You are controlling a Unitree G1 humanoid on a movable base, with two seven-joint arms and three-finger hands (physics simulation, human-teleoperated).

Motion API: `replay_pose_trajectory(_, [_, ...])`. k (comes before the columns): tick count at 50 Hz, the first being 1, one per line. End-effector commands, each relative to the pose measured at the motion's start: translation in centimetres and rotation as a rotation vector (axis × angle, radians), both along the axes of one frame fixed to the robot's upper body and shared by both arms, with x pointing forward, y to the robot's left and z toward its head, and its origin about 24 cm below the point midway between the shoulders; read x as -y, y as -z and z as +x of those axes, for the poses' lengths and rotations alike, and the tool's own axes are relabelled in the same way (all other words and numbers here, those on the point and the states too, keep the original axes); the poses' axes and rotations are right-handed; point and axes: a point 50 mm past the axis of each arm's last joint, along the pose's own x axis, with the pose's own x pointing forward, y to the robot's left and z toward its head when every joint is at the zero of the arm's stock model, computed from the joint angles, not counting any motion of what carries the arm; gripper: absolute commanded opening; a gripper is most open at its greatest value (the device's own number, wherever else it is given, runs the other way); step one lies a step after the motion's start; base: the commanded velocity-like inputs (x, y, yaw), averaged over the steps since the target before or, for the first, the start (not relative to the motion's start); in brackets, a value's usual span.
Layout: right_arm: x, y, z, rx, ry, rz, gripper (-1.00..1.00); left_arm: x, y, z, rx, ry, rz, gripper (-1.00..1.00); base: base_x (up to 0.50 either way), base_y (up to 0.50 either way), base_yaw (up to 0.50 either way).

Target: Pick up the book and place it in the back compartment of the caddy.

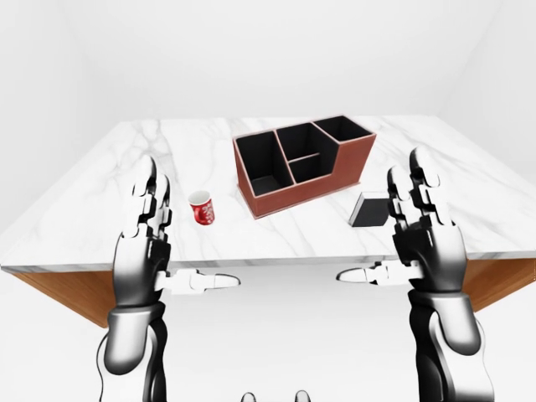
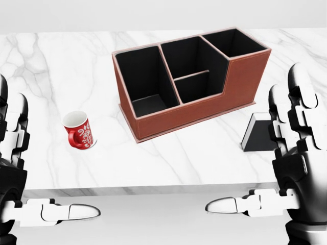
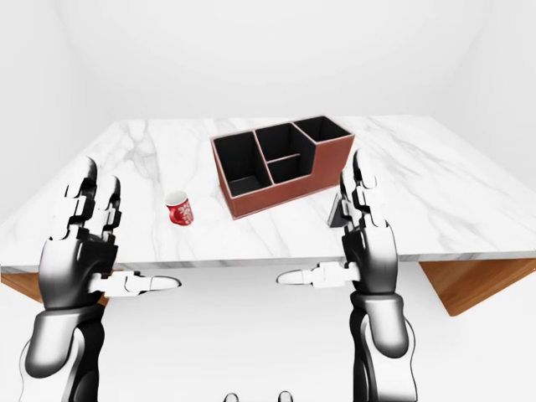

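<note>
Four things showed, largest first. Marble bench (image 1: 100,201) carried everything. Brown caddy (image 2: 204,102) sat mid-bench, angled, compartments empty, open tops up, ready for loading. Both hands hovered at near bench edge, fingers spread wide, thumbs pointing inward, holding nothing: right hand (image 2: 288,168) just beside book, likely lined up for reach; left hand (image 1: 151,251) idle. Dark book (image 1: 370,211) lay on bench right of caddy, not yet grasped. Red mug (image 2: 79,130) stood left of caddy, white pattern, no readable writing anywhere.
</note>
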Motion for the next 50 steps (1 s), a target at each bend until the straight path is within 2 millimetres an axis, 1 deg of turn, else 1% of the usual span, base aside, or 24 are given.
replay_pose_trajectory(1, [0.3, -0.9, -0.6, 0.045, 0.006, -0.018, 1.00, 0.0, -0.3, -0.2, 0.014, 0.000, 0.001, 1.00, 0.50, 0.00, 0.00])
replay_pose_trajectory(30, [0.3, -0.1, 0.1, 0.003, 0.024, -0.031, 1.00, -0.2, -0.6, -0.2, 0.029, -0.005, -0.006, 1.00, 0.50, 0.00, 0.00])
replay_pose_trajectory(37, [0.7, -0.9, 0.1, 0.047, 0.030, 0.007, 1.00, -0.3, -0.6, -0.2, 0.031, -0.007, -0.007, 1.00, 0.07, 0.00, 0.00])
replay_pose_trajectory(46, [0.7, -0.8, 0.0, 0.042, 0.028, 0.012, 1.00, -0.2, -0.6, -0.3, 0.029, -0.005, -0.007, 1.00, 0.00, 0.00, 0.00])
replay_pose_trajectory(47, [0.6, -0.8, 0.0, 0.042, 0.019, 0.008, 1.00, -0.2, -0.5, -0.3, 0.028, -0.006, -0.007, 1.00, 0.00, 0.00, 0.00])
replay_pose_trajectory(48, [0.5, -0.9, -0.6, 0.045, -0.024, 0.017, 1.00, -0.2, -0.5, -0.3, 0.027, -0.006, -0.008, 1.00, 0.27, 0.00, 0.00])
replay_pose_trajectory(50, [0.3, -1.1, -0.8, 0.055, -0.032, -0.004, 1.00, -0.2, -0.5, -0.2, 0.024, -0.005, -0.008, 1.00, 0.50, 0.00, 0.00])
